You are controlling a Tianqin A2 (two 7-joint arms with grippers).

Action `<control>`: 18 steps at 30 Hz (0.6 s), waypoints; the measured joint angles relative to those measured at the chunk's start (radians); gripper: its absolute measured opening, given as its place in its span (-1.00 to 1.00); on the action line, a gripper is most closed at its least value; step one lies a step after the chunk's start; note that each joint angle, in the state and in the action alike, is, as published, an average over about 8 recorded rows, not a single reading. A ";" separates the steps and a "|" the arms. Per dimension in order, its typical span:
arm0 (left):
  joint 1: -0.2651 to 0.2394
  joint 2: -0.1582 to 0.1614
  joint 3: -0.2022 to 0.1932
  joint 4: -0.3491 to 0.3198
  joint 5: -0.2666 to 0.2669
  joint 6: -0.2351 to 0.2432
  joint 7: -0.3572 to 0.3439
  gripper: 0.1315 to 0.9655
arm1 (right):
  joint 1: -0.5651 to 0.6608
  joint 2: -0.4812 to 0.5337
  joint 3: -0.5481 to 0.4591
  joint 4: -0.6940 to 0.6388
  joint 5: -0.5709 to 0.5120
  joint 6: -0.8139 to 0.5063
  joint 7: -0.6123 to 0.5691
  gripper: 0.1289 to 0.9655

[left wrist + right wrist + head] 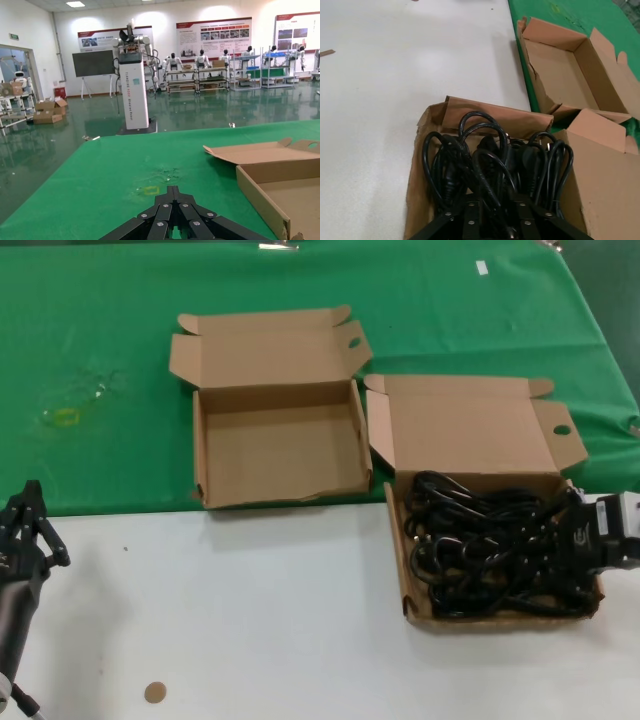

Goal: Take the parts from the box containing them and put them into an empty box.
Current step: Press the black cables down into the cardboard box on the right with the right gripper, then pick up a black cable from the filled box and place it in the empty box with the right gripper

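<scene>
- Cords (495, 550): black tangle filling the box w/ straight front wall (500, 616), on white counter (250, 620), my right side.
- R fingers (495, 227) down in the tangle near that box's middle; cable loops bunched between and around them. Can't tell if clamped on a cord or just apart in the pile.
- Empty box (280, 445) w/ ragged front wall sits on green cloth (100, 340), beside and farther back-left of the full one; the two lids nearly touch. Nothing inside it.
- L fingers (25, 530) at the counter's near left edge, well apart from both boxes. They look pressed together, holding nothing.
</scene>
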 joint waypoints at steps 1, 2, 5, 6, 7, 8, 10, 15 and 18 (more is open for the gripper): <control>0.000 0.000 0.000 0.000 0.000 0.000 0.000 -0.97 | 0.002 0.000 0.001 0.001 -0.002 -0.001 0.001 -0.65; 0.000 0.000 0.000 0.000 0.000 0.000 0.000 -0.97 | 0.004 0.000 0.002 0.003 -0.004 -0.002 0.002 -0.70; 0.000 0.000 0.000 0.000 0.000 0.000 0.000 -0.97 | 0.012 0.003 0.004 0.010 -0.010 -0.005 0.006 -0.70; 0.000 0.000 0.000 0.000 0.000 0.000 0.000 -0.97 | 0.014 0.004 0.005 0.013 -0.012 -0.006 0.009 -0.70; 0.000 0.000 0.000 0.000 0.000 0.000 0.000 -0.97 | 0.017 0.006 0.006 0.017 -0.014 -0.008 0.011 -0.72; 0.000 0.000 0.000 0.000 0.000 0.000 0.000 -0.97 | 0.019 0.008 0.007 0.022 -0.016 -0.010 0.014 -0.74; 0.000 0.000 0.000 0.000 0.000 0.000 0.000 -0.97 | 0.023 0.013 0.009 0.032 -0.020 -0.013 0.021 -0.79; 0.000 0.000 0.000 0.000 0.000 0.000 0.000 -0.97 | 0.036 0.021 0.016 0.060 -0.025 -0.019 0.038 -0.88; 0.000 0.000 0.000 0.000 0.000 0.000 0.000 -0.97 | 0.049 0.022 0.020 0.071 -0.028 -0.021 0.048 -0.89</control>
